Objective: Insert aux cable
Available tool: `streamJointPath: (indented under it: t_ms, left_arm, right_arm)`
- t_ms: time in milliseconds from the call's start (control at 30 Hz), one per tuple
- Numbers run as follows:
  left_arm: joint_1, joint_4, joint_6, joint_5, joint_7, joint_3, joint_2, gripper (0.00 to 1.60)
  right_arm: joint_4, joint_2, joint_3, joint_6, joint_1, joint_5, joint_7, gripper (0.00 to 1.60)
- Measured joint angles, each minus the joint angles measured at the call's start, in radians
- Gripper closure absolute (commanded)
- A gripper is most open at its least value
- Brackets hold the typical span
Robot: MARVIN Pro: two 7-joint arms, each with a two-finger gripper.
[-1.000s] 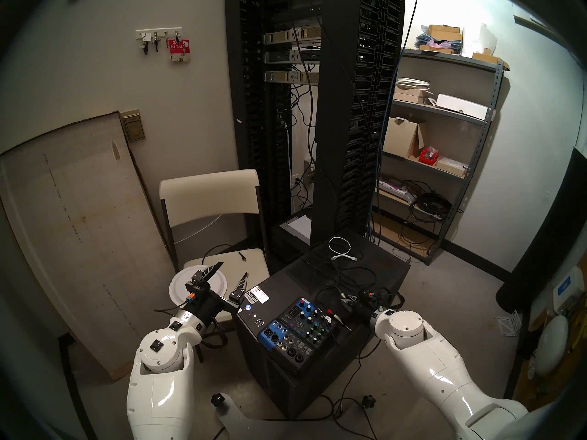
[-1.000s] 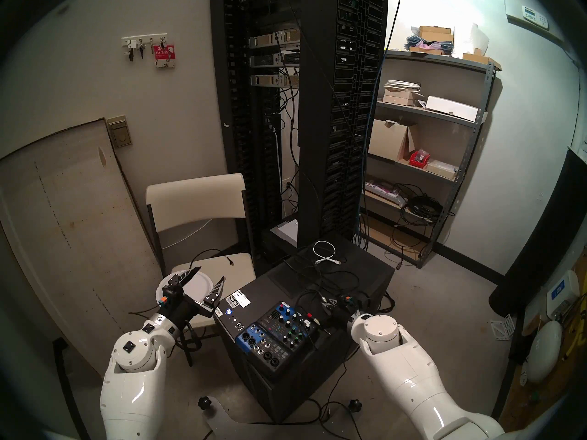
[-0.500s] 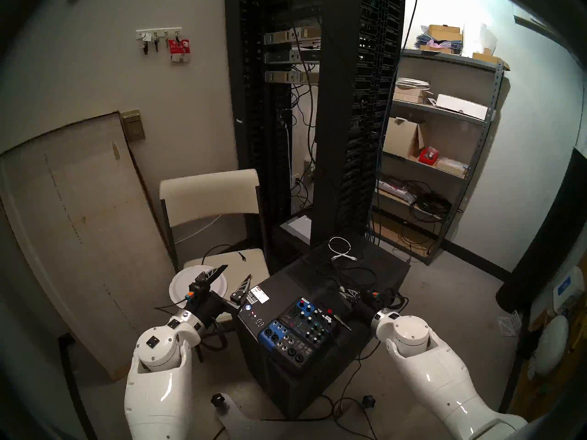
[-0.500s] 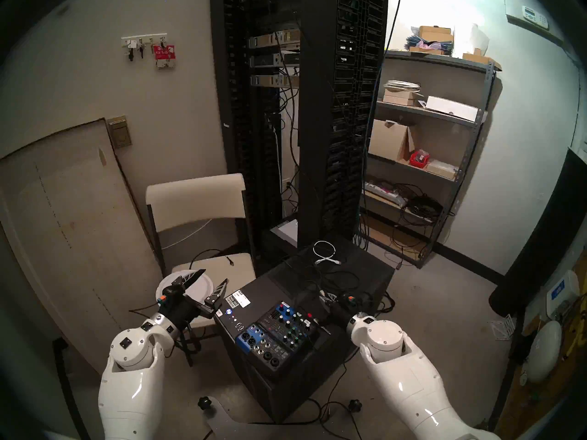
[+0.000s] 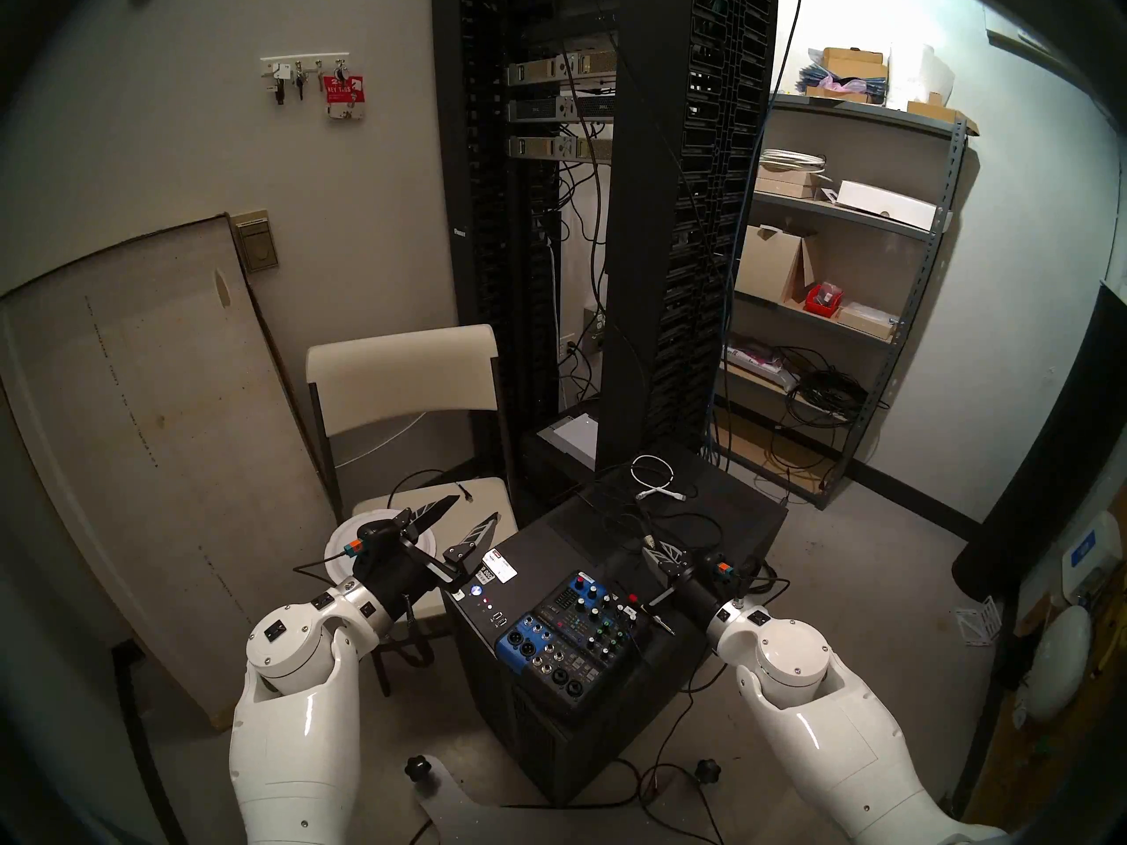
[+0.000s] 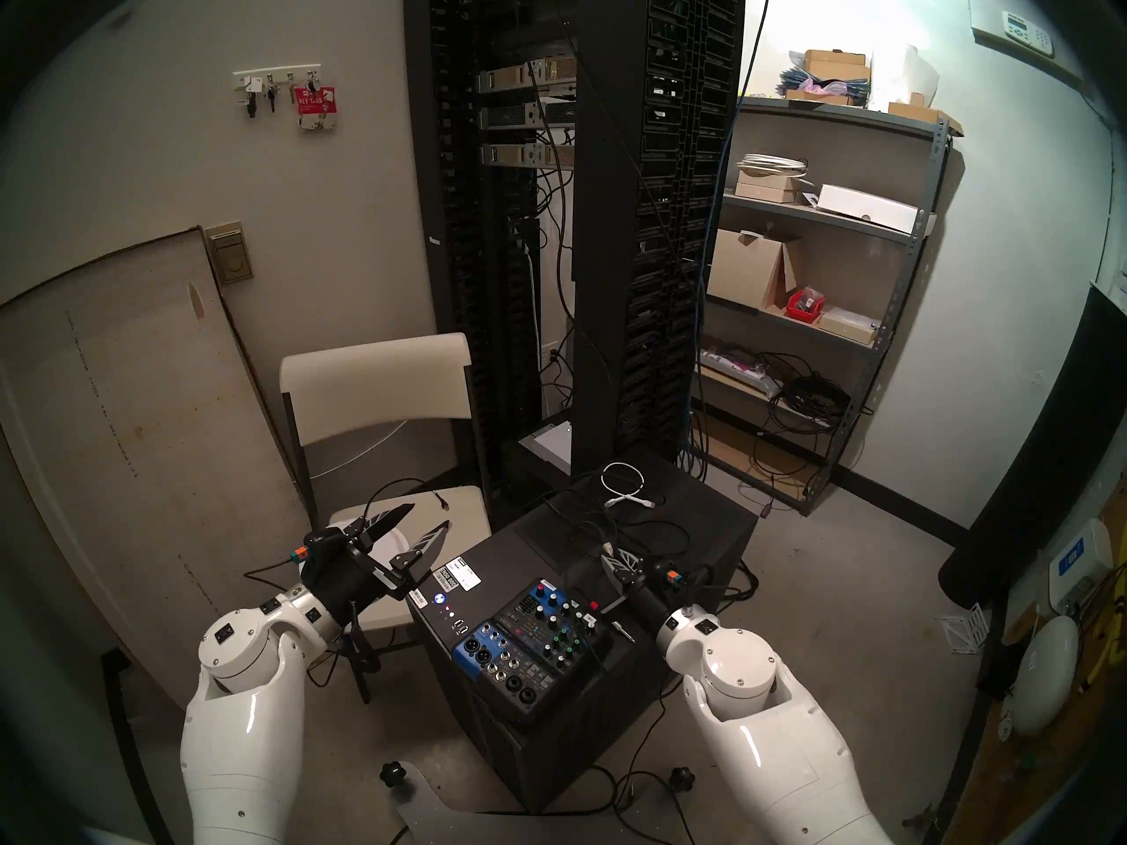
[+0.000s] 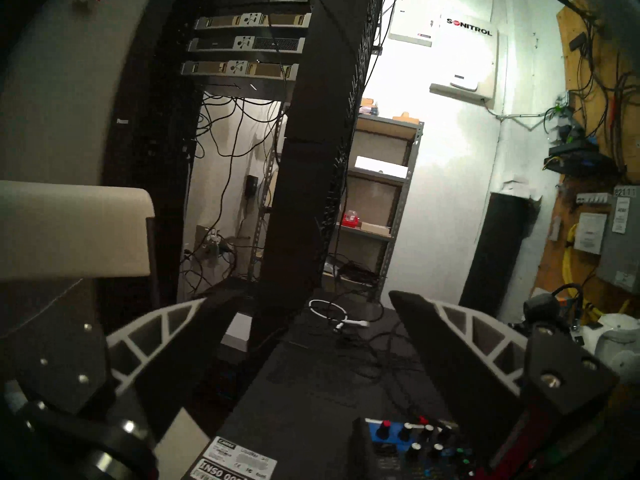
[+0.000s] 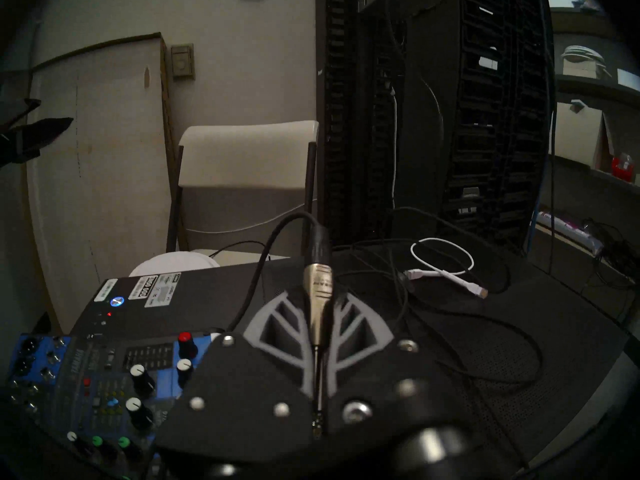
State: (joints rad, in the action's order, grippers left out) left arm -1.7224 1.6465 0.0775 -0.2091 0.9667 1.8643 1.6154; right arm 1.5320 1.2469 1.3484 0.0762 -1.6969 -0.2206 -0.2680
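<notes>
My right gripper [image 5: 655, 551] [image 6: 613, 560] is shut on the aux cable's silver jack plug [image 8: 318, 309] and holds it just above the black case, behind the right end of the mixer. The plug's thin tip points back toward the wrist. Its black cord [image 8: 277, 233] loops up and left. The blue and black mixer [image 5: 573, 630] [image 6: 530, 642] [image 8: 104, 375] sits on the case's near end. My left gripper [image 5: 474, 508] [image 6: 430, 516] [image 7: 301, 295] is open and empty, over the chair seat left of the case.
The black case [image 5: 719, 520] carries loose black cords and a white coiled cable [image 5: 655, 478] [image 8: 443, 261]. A second silver plug [image 5: 663, 625] lies right of the mixer. A white chair [image 5: 402, 362] with a paper plate [image 5: 338, 548] stands to the left. A server rack [image 5: 640, 277] stands behind.
My left wrist has rolled and its open gripper has moved right, toward the case. My right gripper has moved a little farther from me with the plug still held.
</notes>
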Motion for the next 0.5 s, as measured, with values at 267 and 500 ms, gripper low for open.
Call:
streamJointPath:
  t_ms: [267,500]
  left_arm:
    - [0.002,-0.01,0.066,-0.047,0.046,-0.053,0.004,0.0]
    - [0.008,-0.017,0.142,-0.083,0.081,-0.08,0.005,0.0]
  right_arm:
    - [0.094,0.005,-0.021,0.023,-0.076,0.007,0.022,1.6]
    - [0.153,0.007,-0.041,0.031,-0.137,0.031,0.046,1.6]
